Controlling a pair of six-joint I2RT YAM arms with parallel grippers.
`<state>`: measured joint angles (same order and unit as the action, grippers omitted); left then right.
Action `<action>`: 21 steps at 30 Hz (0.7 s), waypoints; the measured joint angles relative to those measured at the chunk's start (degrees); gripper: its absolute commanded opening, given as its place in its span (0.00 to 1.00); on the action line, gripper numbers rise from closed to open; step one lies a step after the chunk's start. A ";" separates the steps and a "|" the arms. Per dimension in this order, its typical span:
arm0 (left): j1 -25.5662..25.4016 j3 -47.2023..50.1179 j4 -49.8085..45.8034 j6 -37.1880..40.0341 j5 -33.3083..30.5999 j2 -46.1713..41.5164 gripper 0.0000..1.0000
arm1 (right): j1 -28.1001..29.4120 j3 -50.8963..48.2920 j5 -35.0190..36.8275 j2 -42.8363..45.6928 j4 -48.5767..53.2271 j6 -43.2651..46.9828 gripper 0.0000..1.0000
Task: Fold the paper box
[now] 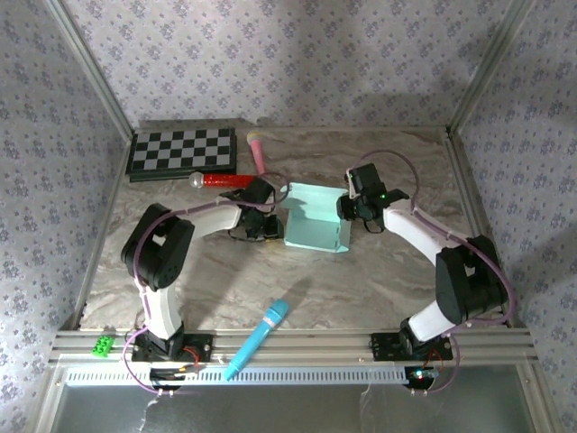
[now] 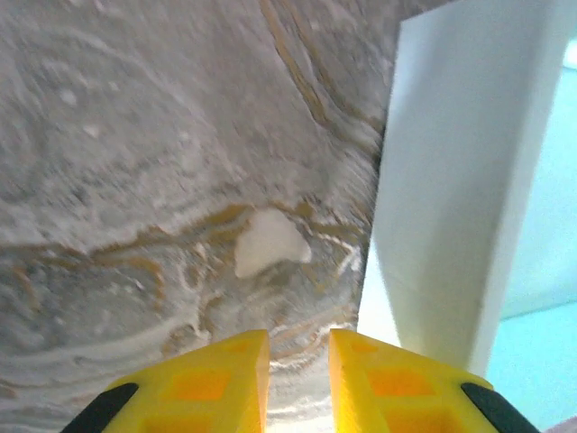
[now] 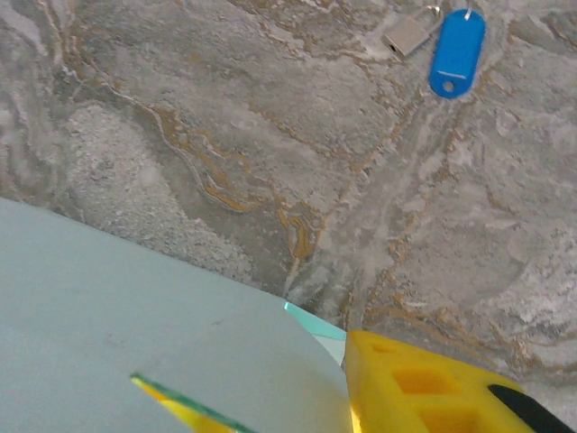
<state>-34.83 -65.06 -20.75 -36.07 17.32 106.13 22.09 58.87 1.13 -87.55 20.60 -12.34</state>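
The left end effector [image 2: 297, 383] has its yellow fingers [image 2: 221, 383] drawn close. A slim gap is left between them, bare counter [image 2: 135, 180] shows through it, and nothing is held. At its 3 o'clock an upright wall of the box [image 2: 451, 180] stands very near the fingertips; whether they touch I cannot tell.

The right end effector [image 1: 352, 206] straddles card. One finger [image 3: 424, 388] lies clear on the outer side, and the other shows as a yellow sliver through a slit in a flap [image 3: 162, 343]. I cannot tell whether it pinches that flap or merely brackets it.

From above, the box sits mid-counter, a little toward 12 o'clock. Its floor lies flat and its walls are partly raised. The left end effector is at its 9 o'clock and the right at its 3.

The step in hand looks like standing the side walls up; the sheet has some shape but is not yet a closed box. The next move likely calls for a firm pinch on the 3 o'clock flap and a slow turn inward. Meanwhile the left side should brace the 9 o'clock wall so the light card neither slides nor springs back flat.
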 measured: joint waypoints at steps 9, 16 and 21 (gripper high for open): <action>-0.90 3.96 4.39 -3.78 -0.90 -2.78 0.26 | -3.19 2.38 -4.11 1.31 1.97 3.39 0.49; 2.43 5.88 5.99 -4.57 -2.32 -7.43 0.26 | -9.73 -5.90 -11.93 12.59 1.42 -0.57 0.52; 4.52 5.81 7.76 -4.55 -1.66 -6.97 0.26 | -17.22 -16.74 -21.57 14.97 -4.28 -6.91 0.51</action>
<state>-30.30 -59.24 -12.99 -40.62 15.66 99.15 4.86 42.13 -20.45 -72.58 16.32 -19.25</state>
